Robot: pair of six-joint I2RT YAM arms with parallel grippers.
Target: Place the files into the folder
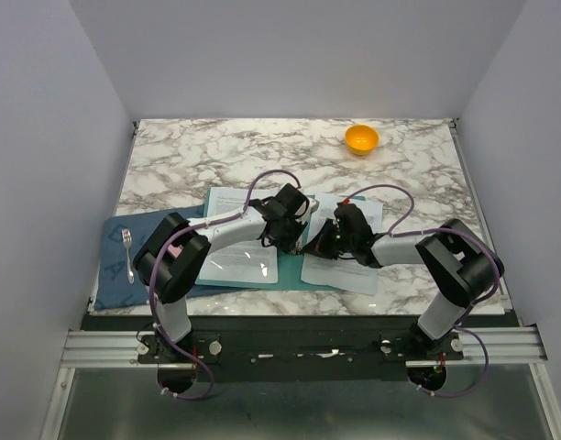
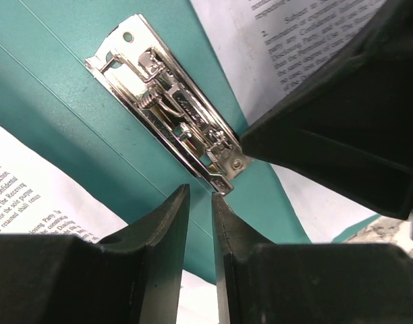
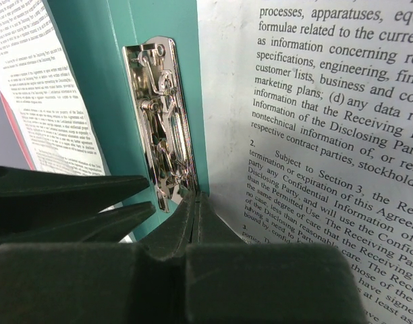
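Observation:
The teal folder (image 1: 290,271) lies open in the middle of the table. A printed file (image 1: 239,261) rests on its left half and another file (image 1: 349,273) on its right half. The metal clip (image 2: 173,101) sits along the spine between them. My left gripper (image 2: 200,192) hovers just short of the clip's near end, its jaws a narrow gap apart with only teal showing between them. My right gripper (image 3: 196,197) is shut with nothing in it, its tip at the lower end of the clip (image 3: 162,121), beside the right file (image 3: 314,135).
An orange bowl (image 1: 361,138) stands at the back right. A dark blue placemat (image 1: 111,275) with a fork (image 1: 127,252) lies at the left, partly under the folder. Both grippers crowd close together over the spine.

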